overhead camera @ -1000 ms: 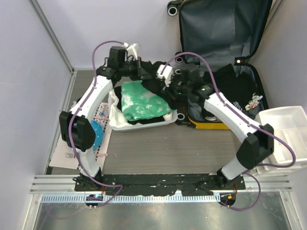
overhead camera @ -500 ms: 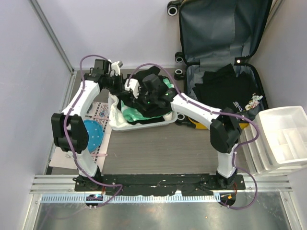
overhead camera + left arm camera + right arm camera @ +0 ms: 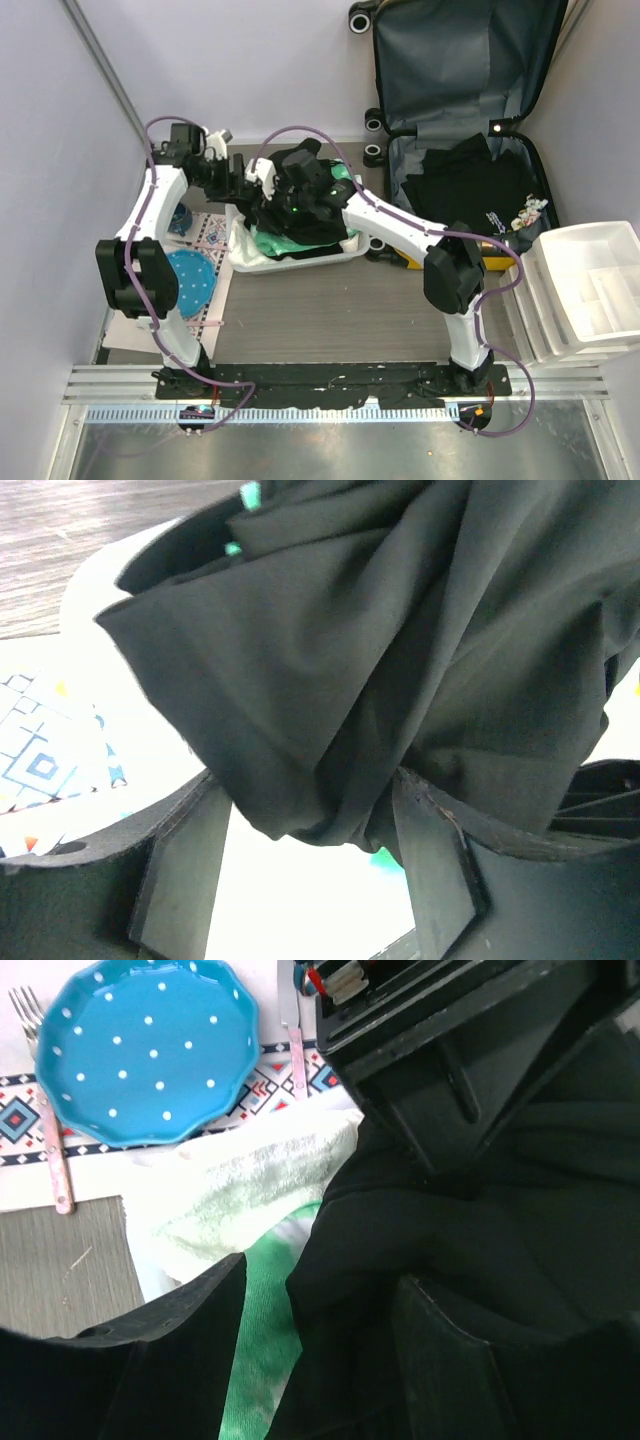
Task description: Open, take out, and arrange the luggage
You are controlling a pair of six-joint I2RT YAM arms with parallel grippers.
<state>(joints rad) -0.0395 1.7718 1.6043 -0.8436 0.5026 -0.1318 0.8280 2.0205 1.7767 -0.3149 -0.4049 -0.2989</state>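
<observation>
The yellow luggage [image 3: 440, 262] lies open at the back right, its grey-lined lid [image 3: 460, 60] propped against the wall and black clothes [image 3: 460, 185] in its lower half. A black garment [image 3: 300, 218] lies over a green and white towel [image 3: 272, 243] in the white basket [image 3: 300, 262]. My left gripper [image 3: 238, 182] is at the basket's back left corner. It is open, and the black garment [image 3: 380, 660] drapes loosely across its fingers [image 3: 430, 870]. My right gripper [image 3: 268, 188], just beside it, is open over the garment [image 3: 420, 1230] and towel [image 3: 255, 1310].
A blue dotted plate [image 3: 150, 1050] with a fork [image 3: 45, 1110] sits on a patterned placemat [image 3: 205, 235] left of the basket. White drawer bins [image 3: 585, 290] stand at the right edge. The side walls are close on both sides.
Both arms swung left over the basket, bringing the black garment with them. Both grippers have opened, and the garment now rests on the towel.
</observation>
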